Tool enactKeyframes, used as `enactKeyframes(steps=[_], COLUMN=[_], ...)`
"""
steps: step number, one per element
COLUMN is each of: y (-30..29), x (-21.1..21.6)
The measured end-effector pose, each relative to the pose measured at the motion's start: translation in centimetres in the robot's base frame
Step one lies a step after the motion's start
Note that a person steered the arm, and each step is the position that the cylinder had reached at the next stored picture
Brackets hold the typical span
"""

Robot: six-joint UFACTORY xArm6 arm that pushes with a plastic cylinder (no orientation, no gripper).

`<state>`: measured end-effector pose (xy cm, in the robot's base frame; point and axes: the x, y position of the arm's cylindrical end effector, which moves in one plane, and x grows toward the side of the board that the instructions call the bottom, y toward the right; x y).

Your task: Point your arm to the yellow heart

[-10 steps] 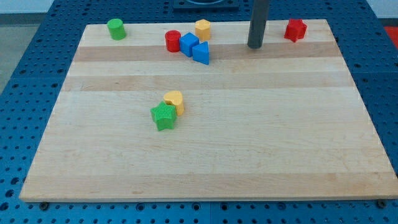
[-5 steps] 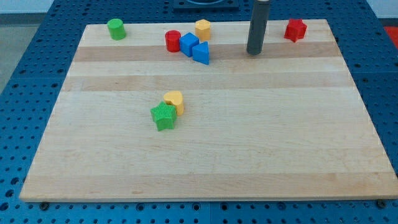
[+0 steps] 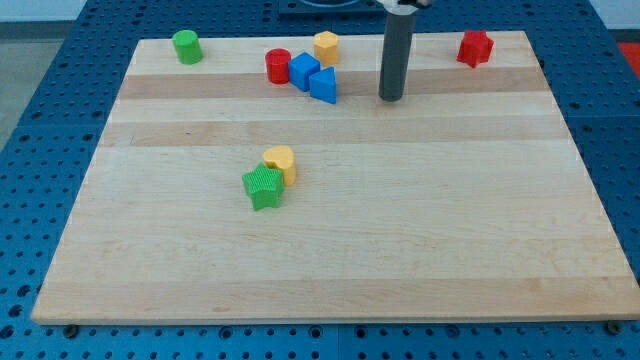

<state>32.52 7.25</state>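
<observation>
The yellow heart (image 3: 280,161) lies left of the board's middle, touching the green star (image 3: 264,187) at its lower left. My tip (image 3: 390,98) stands on the board toward the view's top, right of centre. It is well up and to the right of the yellow heart, apart from every block. The nearest block is the blue triangle (image 3: 323,85) to its left.
Near the view's top sit a green cylinder (image 3: 186,46), a red cylinder (image 3: 278,66), a blue cube (image 3: 303,70) and an orange hexagonal block (image 3: 326,46). A red block (image 3: 476,48) sits at the top right. The wooden board (image 3: 400,240) lies on a blue perforated table.
My tip has moved down and to the left, from near the top edge toward the board's middle. No block has moved.
</observation>
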Motion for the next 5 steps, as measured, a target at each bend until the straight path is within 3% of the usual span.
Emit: enactKeyframes(steps=[2,5], y=[-2.6,-6.1], x=[1.6,10.9])
